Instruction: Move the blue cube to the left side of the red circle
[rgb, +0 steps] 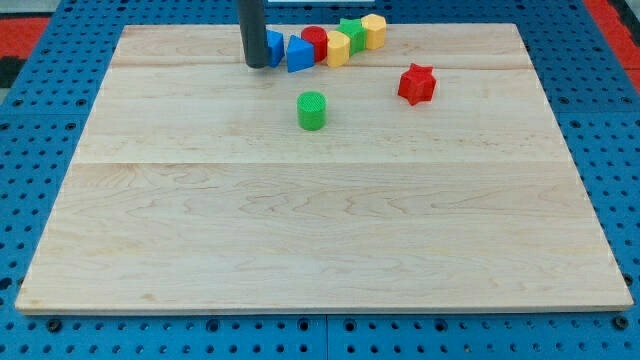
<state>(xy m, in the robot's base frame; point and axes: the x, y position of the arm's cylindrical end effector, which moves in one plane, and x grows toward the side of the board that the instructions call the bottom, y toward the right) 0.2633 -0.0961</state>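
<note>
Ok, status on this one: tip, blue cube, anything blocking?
My tip at the blue cube's left edge. Blue triangular block sits between cube and red circle, in the way. Yellow block beyond the circle.

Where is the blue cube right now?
The blue cube sits near the view's top edge of the board, left of centre, with my tip against its left side and a blue triangular block just to its right.

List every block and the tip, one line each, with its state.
My tip: on the board, against the blue cube's left.
Blue cube: partly hidden by the rod.
Blue triangle: beside the red circle.
Red circle: upright in the row.
Green cylinder: upright, alone.
Red star: alone.
</note>
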